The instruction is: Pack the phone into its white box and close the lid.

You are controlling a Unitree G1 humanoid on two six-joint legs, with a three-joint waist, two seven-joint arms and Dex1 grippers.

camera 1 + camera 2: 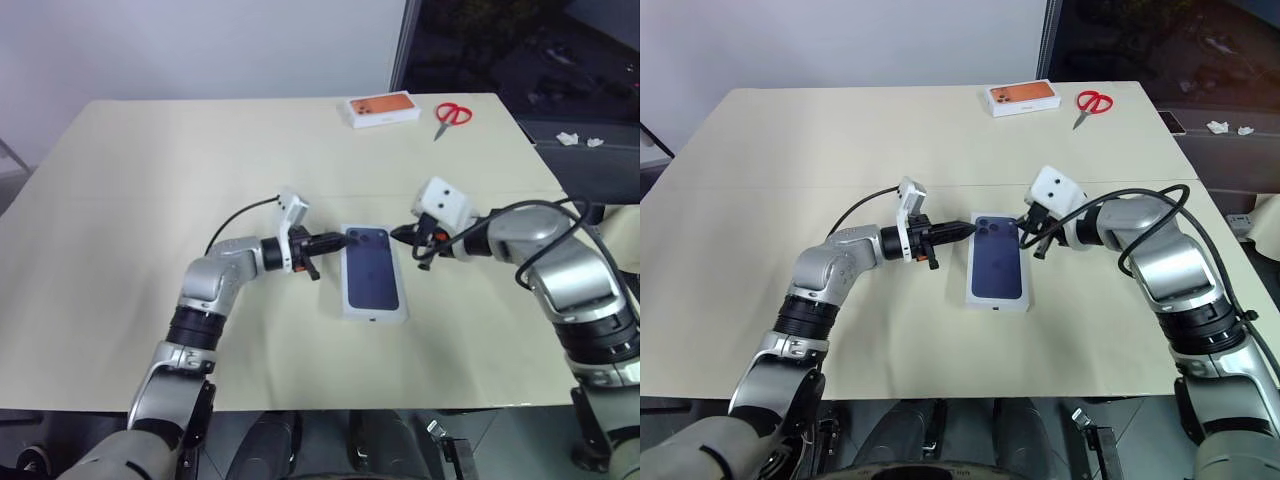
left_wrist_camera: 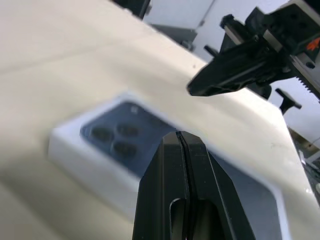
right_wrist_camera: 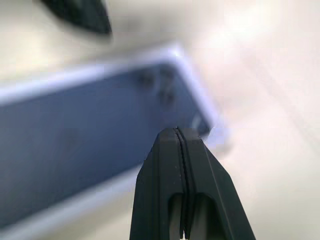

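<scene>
Mid-table, the lid (image 1: 374, 275) sits on the table (image 1: 150, 200), printed phone picture up, apparently closing the box. Left gripper (image 1: 340, 240) and right gripper (image 1: 397, 235), both pinched shut and empty, flank its far end. Likely the seating/closing step; next move probably pressing down evenly. Long axis runs near-to-far, camera cluster at far left corner.

Lid (image 1: 372, 272) covers whatever lies beneath, contents unseen; right wrist view shows the lid (image 3: 75, 150) blurred, its near end cut by the frame edge; print on the orange-topped box (image 1: 383, 108) too small to read.
</scene>
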